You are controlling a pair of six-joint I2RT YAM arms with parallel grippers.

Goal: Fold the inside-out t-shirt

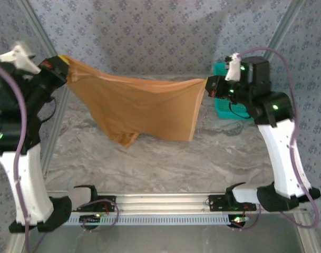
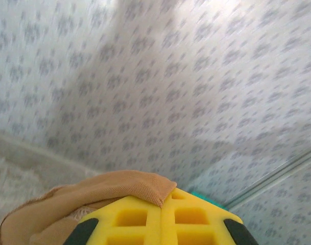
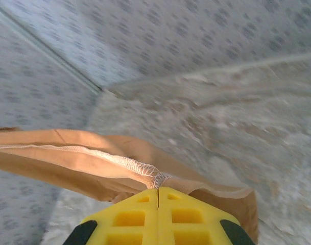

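We hold the inside-out t-shirt [image 1: 144, 108] stretched above the tabletop [image 1: 165, 158], left gripper [image 2: 162, 201] and right gripper [image 3: 158, 191] clamped on its edge; thin pinches could slip.

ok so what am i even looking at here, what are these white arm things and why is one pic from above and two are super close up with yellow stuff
These are two robot arms bolted at the near edge of a table, each ending in a two-finger clamp called a gripper. The wide picture comes from a fixed camera above and behind them. The two close-ups come from small cameras on each wrist, and the yellow blocks at the bottom are that arm's own fingers.

The left gripper and the right gripper are both shut on the t-shirt, a tan one, each pinching an end of its top edge. They hold it stretched between them in the air, with the rest hanging down toward the marbled table. In the right wrist view a stitched seam runs into the closed fingers. A teal basket sits behind the right arm.
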